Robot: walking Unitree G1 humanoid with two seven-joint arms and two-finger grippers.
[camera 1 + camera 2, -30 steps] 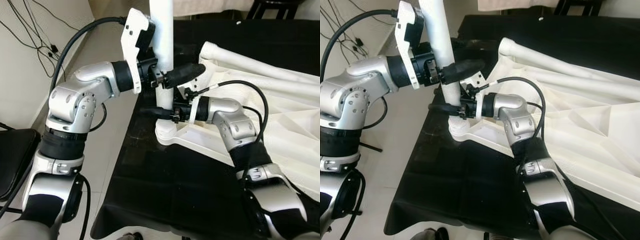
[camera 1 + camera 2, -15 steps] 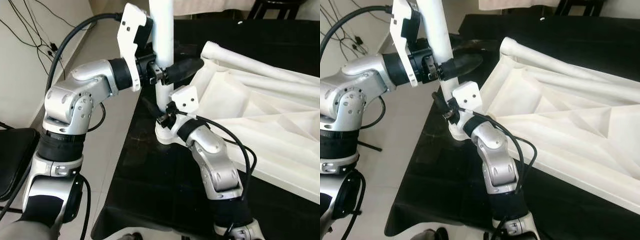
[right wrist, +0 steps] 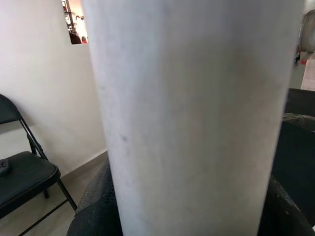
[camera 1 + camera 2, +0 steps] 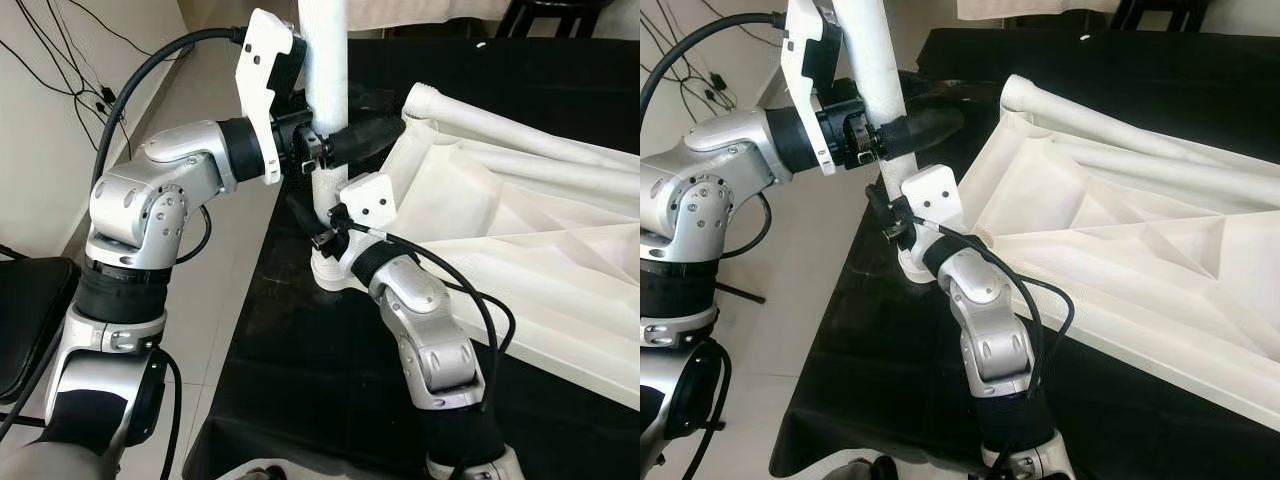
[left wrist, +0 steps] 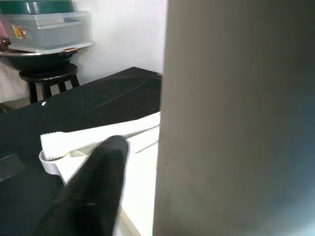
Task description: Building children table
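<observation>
The white table leg [image 4: 325,90] stands upright in the corner socket [image 4: 330,272] of the overturned white tabletop [image 4: 1120,250], which lies on a black-covered work table [image 4: 300,380]. The left gripper [image 4: 350,140] pinches the leg partway up, one black finger [image 5: 93,196] showing beside it. The right gripper [image 4: 892,215] sits lower, close above the socket, its fingers wrapped round the leg. Two more white legs [image 4: 510,125] lie across the tabletop beyond the upright leg. A black folding chair [image 3: 22,177] stands by the wall to the leg's left, with cables [image 4: 80,90] on the wall behind. A storage box [image 5: 47,29] rests on a dark stool [image 5: 49,78] past the table.
</observation>
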